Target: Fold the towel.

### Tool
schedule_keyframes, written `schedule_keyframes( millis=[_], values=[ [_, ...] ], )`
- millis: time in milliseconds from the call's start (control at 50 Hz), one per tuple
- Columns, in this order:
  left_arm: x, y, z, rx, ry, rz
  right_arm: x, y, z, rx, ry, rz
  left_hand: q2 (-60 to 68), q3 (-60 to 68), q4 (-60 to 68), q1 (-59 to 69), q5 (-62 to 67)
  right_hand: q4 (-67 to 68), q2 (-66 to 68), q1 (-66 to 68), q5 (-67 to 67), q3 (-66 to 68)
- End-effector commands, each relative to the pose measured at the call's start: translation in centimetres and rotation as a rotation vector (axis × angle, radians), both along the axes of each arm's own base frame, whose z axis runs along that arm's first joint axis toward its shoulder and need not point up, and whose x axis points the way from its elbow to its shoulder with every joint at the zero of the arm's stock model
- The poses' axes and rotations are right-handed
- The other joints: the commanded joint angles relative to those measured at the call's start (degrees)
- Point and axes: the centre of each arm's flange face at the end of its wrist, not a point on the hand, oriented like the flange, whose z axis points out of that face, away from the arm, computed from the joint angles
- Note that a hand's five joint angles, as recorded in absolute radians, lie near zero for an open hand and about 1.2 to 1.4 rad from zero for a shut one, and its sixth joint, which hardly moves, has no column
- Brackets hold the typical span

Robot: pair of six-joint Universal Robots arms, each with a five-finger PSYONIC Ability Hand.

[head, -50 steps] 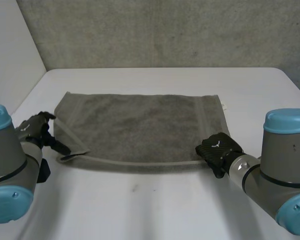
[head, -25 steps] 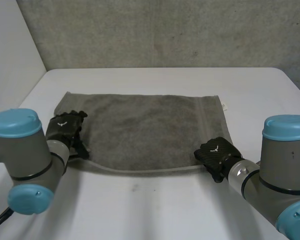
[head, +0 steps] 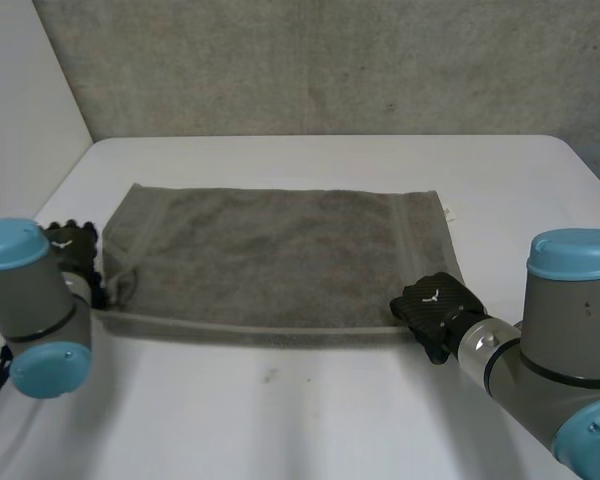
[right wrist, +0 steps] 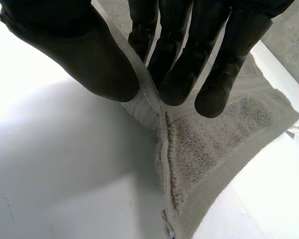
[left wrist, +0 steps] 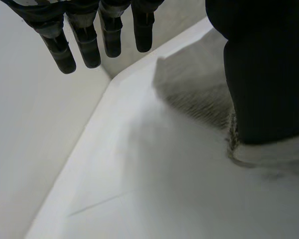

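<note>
Across the middle of the white counter (head: 310, 420) the grey towel (head: 280, 255) lies flat and open. Its long axis runs left to right, and its near hem faces the robot. Each hand sits at one end of that hem, the right hand (head: 435, 305) at the near right corner and the left hand (head: 75, 248) at the near left corner, so neither has far to reach.

From the right wrist, the corner's hem stands up pinched between the thumb and the fingers (right wrist: 179, 64). From the left wrist, the fingers (left wrist: 89, 42) hang straight and spread, off the cloth, while the thumb rests on the corner's edge. That hand is wide and grips nothing yet.

A fold away from the robot would, I judge, carry the near hem over to the far hem. It needs both corners held, so the left grasp looks like the missing piece.

Beyond the towel a strip of bare counter runs to a grey wall (head: 330, 70). Room on the left is tighter, where the counter's edge meets a white panel (head: 20, 110).
</note>
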Motion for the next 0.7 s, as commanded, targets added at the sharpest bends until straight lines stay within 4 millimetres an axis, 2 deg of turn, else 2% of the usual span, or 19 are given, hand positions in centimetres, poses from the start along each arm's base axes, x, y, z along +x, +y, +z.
schedule_keyframes(
  millis=[20, 100, 200, 340, 420, 560, 700],
  values=[
    [2.4, 0.1, 2.3, -0.037, -0.013, 0.054, 0.0, -0.1, 0.1, -0.006, -0.002, -0.002, 1.8, 1.8, 2.0, 2.1, 1.7, 3.4, 4.4, 3.8, 3.3, 3.7],
    [2.6, 1.1, 4.5, -0.086, -0.006, 0.05, 0.1, 0.0, 0.1, -0.008, -0.002, 0.0, 0.8, 0.8, 1.0, 1.1, 0.7, 3.4, 4.4, 3.8, 3.3, 3.7],
    [2.0, 2.3, 5.6, -0.101, 0.004, -0.009, 0.1, 0.1, 0.1, -0.005, -0.001, 0.001, 1.7, 1.7, 1.8, 1.9, 1.5, 3.4, 4.4, 3.8, 3.3, 3.7],
    [0.9, 4.8, 5.4, -0.015, 0.022, -0.164, 0.1, 0.0, 0.1, -0.006, -0.004, -0.002, 2.8, 2.8, 3.0, 3.1, 2.7, 3.4, 4.4, 3.8, 3.3, 3.7],
    [0.8, 6.5, 4.6, 0.111, 0.042, -0.222, 0.1, -0.1, 0.1, -0.008, -0.005, -0.002, 2.8, 2.8, 3.0, 3.1, 2.7, 3.4, 4.4, 3.8, 3.3, 3.7],
    [2.2, 7.1, 3.8, 0.209, 0.055, -0.21, 0.1, -0.1, 0.1, -0.008, -0.005, -0.002, 2.8, 2.8, 3.0, 3.1, 2.7, 3.4, 4.4, 3.8, 3.3, 3.7],
    [2.6, 7.6, 2.5, 0.263, -0.053, -0.306, 0.1, -0.2, 0.2, -0.009, -0.006, -0.003, 3.5, 3.5, 3.7, 3.8, 3.3, 3.4, 4.4, 3.8, 3.3, 3.7]
  ],
)
